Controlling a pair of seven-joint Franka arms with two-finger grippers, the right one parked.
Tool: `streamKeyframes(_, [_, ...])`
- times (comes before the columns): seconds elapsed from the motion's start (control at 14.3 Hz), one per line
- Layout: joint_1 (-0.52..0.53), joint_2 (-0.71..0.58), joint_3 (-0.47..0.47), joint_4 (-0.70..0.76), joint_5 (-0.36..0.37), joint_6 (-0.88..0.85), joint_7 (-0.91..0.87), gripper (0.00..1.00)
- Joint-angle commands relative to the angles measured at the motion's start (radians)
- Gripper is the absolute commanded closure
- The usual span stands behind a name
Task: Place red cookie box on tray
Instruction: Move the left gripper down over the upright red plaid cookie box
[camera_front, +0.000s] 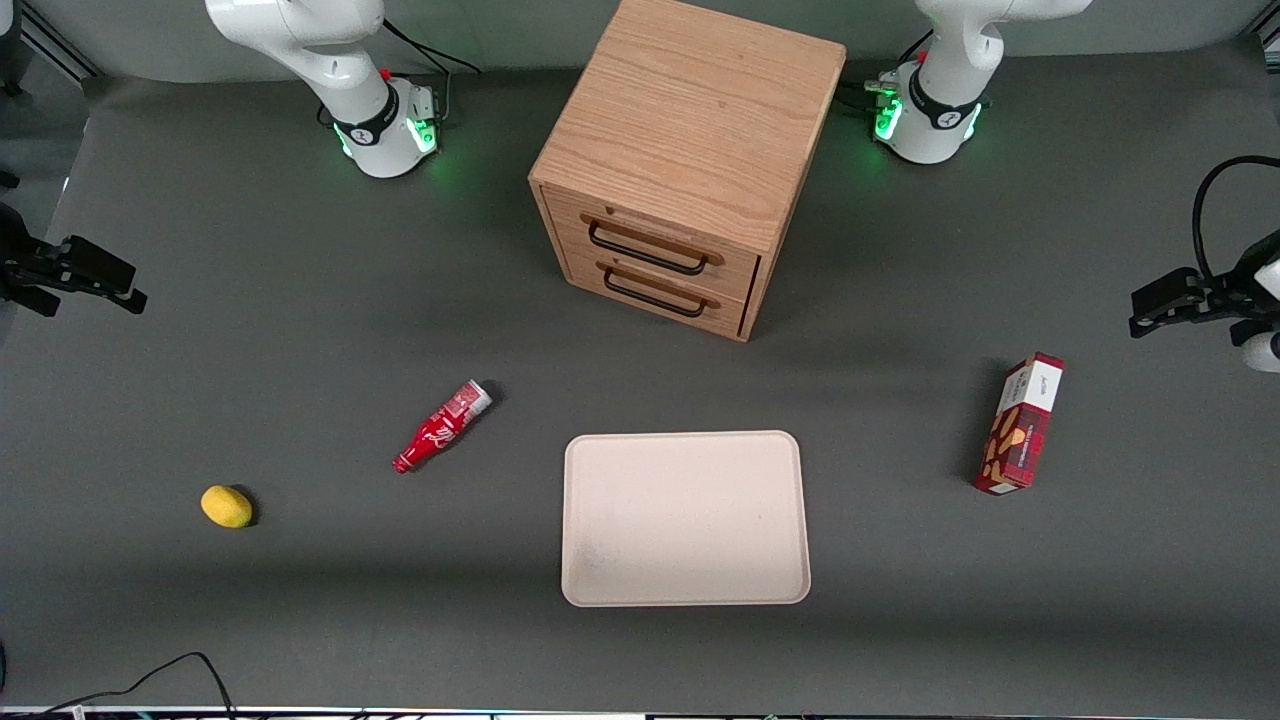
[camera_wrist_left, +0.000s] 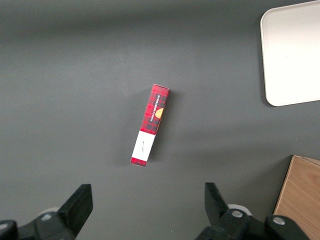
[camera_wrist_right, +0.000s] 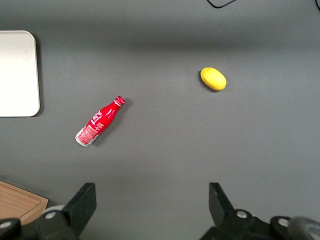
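Red cookie box: slim carton, dark red plaid with cookie pictures and a white panel, right of centre in the front view. It rests on the grey table, toward the working arm's end, well apart from the tray and not on it. In the left wrist view the red cookie box lies lengthwise on the bare mat, untouched.

Tray: large flat cream-beige rectangle with rounded corners and a low rim, lower centre of the front view, nearer the front camera than the cabinet. It holds no items.

Cabinet: wooden, two drawers with dark handles, both closed, upper centre of the front view. Contents cannot be seen.

Red bottle: lying on its side on the table, beside the tray toward the parked arm's end.

Yellow fruit: on the table, lower left of the front view, farther toward the parked arm's end than the bottle.

Gripper: held above the table near the cookie box, fingers spread wide apart, nothing between them. In the front view the gripper shows at the right edge, clear of the box.
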Motion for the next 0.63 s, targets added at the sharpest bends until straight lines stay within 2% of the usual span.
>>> streamKeyframes(0.0, [0.011, 0.017, -0.010, 0.042, 0.005, -0.010, -0.016, 0.00])
streamKeyframes(0.21, [0.011, 0.019, -0.010, 0.034, 0.024, -0.018, -0.015, 0.00])
streamKeyframes(0.42, [0.012, 0.040, -0.012, -0.004, 0.081, 0.001, 0.017, 0.00])
streamKeyframes(0.56, [0.023, 0.033, -0.006, -0.085, 0.083, 0.069, 0.132, 0.00])
